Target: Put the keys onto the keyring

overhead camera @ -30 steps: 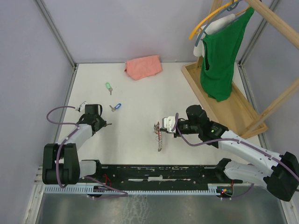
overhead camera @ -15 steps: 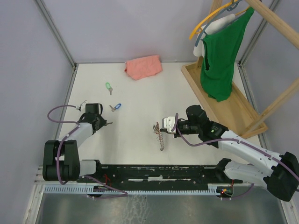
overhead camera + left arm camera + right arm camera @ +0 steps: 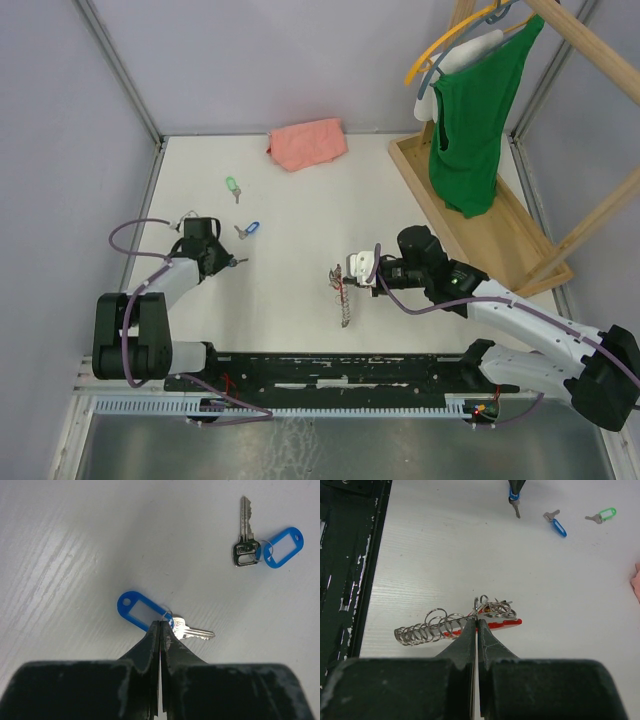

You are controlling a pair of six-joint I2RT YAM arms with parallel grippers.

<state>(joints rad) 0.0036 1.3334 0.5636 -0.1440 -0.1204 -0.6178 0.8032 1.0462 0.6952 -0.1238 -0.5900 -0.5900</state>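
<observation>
On the white table (image 3: pixel 300 210), our left gripper (image 3: pixel 160 625) is pinching a blue key (image 3: pixel 191 631), our right gripper (image 3: pixel 476 620) maybe the keyring (image 3: pixel 495 609).

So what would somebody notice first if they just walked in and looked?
Probably the bright green top hanging on the wooden rack at the far right, and the pink cloth at the table's far edge. Then the two black arms: the left gripper pinches a blue-tagged key, and the right gripper pinches a bunch of silver rings mid-table.
</observation>
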